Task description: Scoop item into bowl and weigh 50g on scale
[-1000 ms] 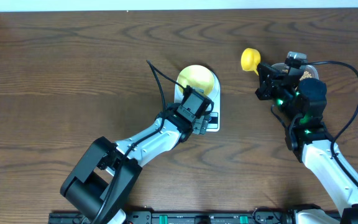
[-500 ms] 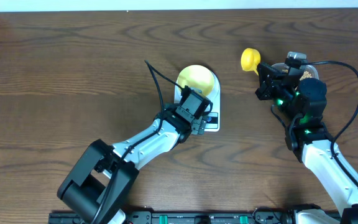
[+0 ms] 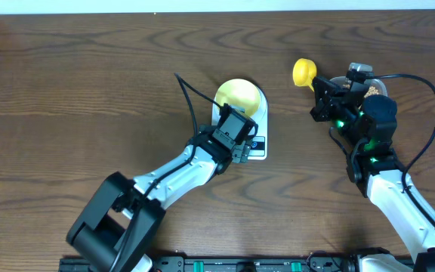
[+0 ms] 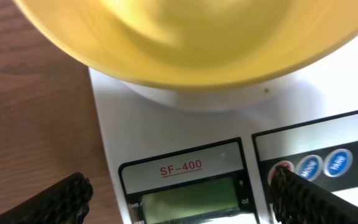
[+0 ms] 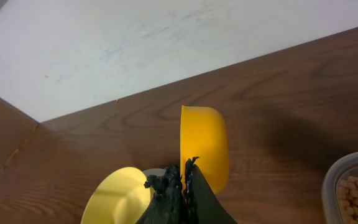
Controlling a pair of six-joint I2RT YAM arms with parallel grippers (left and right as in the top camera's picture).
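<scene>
Black-fingered, the left gripper (image 3: 240,140) has barely moved in the last second; only its arm's elbow has shifted slightly. Its fingers stay spread wide, holding nothing, low over the front of the white scale (image 4: 166,121). The pale yellow bowl (image 3: 239,97) sits on the scale, seemingly empty, so weighing is probably yet to begin. Further right, the right gripper (image 5: 183,182), unchanged, pinches the yellow scoop (image 5: 205,146) by its handle, beside the clear tub (image 5: 332,179) of beans (image 5: 357,190).
</scene>
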